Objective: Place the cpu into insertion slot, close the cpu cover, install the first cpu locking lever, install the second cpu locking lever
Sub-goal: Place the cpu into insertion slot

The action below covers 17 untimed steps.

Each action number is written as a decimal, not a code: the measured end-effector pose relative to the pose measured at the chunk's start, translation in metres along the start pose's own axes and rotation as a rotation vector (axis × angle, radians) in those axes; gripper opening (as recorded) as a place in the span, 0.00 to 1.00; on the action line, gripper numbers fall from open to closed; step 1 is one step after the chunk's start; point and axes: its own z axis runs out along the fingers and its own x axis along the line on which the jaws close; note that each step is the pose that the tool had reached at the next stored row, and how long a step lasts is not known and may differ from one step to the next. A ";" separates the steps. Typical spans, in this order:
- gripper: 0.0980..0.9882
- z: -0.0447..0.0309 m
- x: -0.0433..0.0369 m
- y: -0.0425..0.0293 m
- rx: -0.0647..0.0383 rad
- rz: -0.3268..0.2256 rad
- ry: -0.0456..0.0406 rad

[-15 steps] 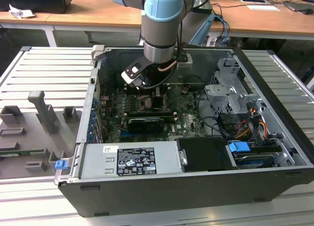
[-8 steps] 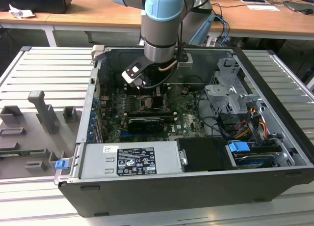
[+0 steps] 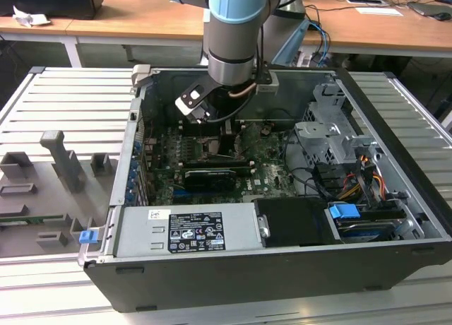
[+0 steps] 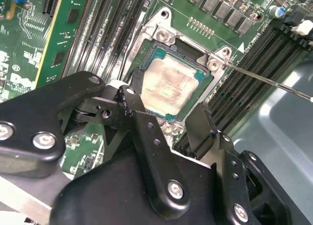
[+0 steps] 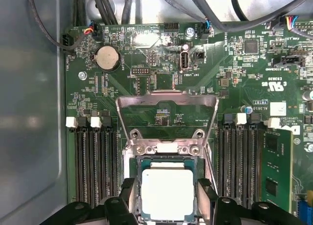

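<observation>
The cpu [image 5: 167,191] [image 4: 169,84], a silver-topped square chip, lies flat in the insertion slot [image 5: 166,159] [image 4: 185,45] on the green board. My gripper [image 5: 166,198] [image 4: 164,107] is down over it, with one black finger [image 5: 129,195] beside each of two opposite chip edges, open around the chip. The cpu cover [image 5: 167,101], a silver frame, is swung open away from the socket. A thin locking lever wire [image 4: 266,81] stands free beside the socket. In the exterior view my gripper [image 3: 215,136] reaches into the case over the insertion slot [image 3: 217,150].
Long black memory slots [image 5: 95,161] [image 5: 239,161] flank the socket on both sides. A black expansion card [image 3: 210,176], the grey power supply [image 3: 187,229] and a drive cage [image 3: 332,138] with cables crowd the case. Grey fixture blocks [image 3: 63,159] stand on the slatted table outside.
</observation>
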 end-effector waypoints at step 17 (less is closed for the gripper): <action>0.01 -0.0039 -0.0022 0.0000 0.000 0.000 0.0001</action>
